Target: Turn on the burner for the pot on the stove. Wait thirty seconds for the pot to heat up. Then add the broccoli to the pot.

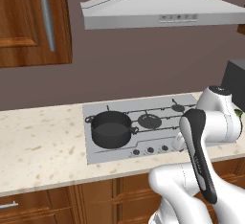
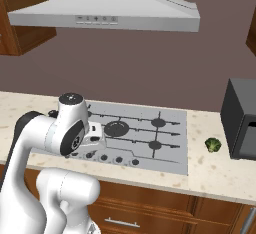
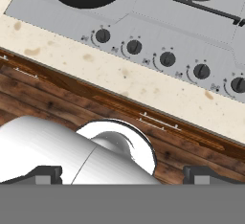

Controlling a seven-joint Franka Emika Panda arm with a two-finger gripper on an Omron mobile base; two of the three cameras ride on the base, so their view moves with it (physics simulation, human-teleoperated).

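Our gripper (image 3: 122, 175) hung with jaws spread wide and empty over the counter's (image 3: 143, 91) front edge, short of the knobs (image 3: 166, 58). The pot (image 1: 111, 128) sat on the stove's (image 1: 119, 156) front-left burner, the broccoli (image 2: 213, 145) off its right edge. We judged we should pinch the leftmost knob squarely before twisting.

A kitchen: stove (image 1: 143, 122) set in a speckled counter (image 1: 43, 146) under a range hood (image 1: 162, 10).
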